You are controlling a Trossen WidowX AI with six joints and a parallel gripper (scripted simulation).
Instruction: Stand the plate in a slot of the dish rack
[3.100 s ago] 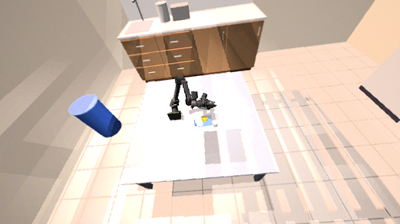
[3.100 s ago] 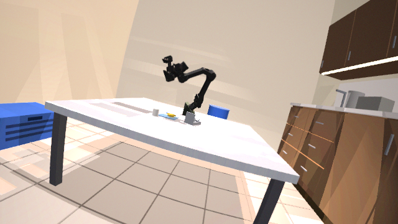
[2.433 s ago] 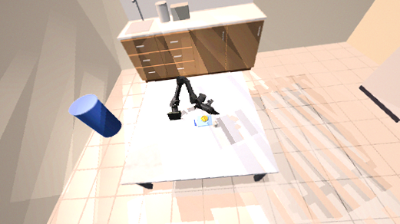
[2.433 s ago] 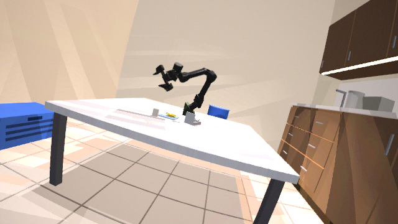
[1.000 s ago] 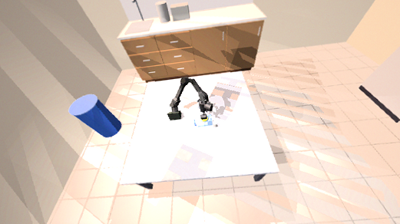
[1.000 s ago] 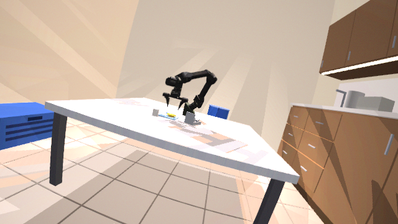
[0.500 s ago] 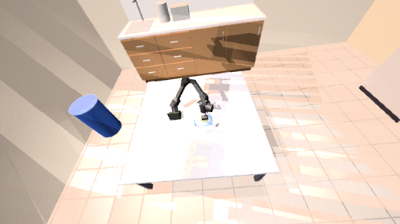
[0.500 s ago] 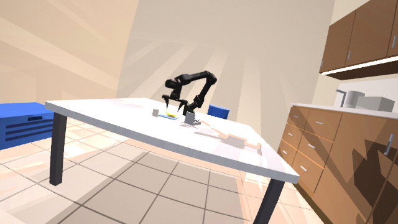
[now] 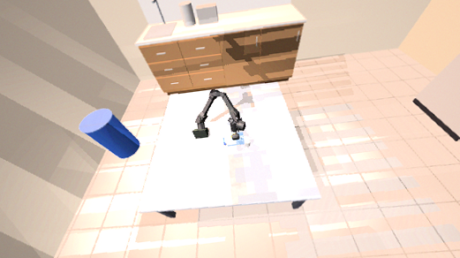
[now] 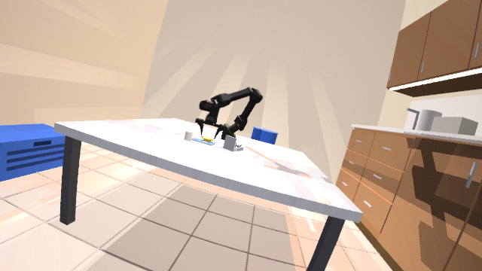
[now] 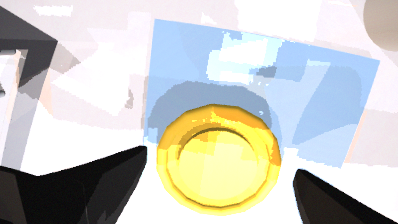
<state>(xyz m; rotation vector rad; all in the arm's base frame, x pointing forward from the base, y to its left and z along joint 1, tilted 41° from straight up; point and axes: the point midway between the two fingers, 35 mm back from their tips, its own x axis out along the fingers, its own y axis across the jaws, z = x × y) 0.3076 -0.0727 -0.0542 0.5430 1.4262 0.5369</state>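
1. One yellow plate (image 11: 218,155) lies flat on one pale blue mat (image 11: 320,100).
2. One tool (image 11: 220,192) hangs spread wide above it, empty.
3. White desk (image 10: 158,150); tiled kitchen floor (image 10: 188,233).

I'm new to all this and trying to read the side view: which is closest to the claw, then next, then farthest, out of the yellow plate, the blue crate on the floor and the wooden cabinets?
From the gripper, open and empty:
1. Yellow plate, directly below it on the table.
2. Wooden cabinets, far right.
3. Blue crate, far left, on the floor.
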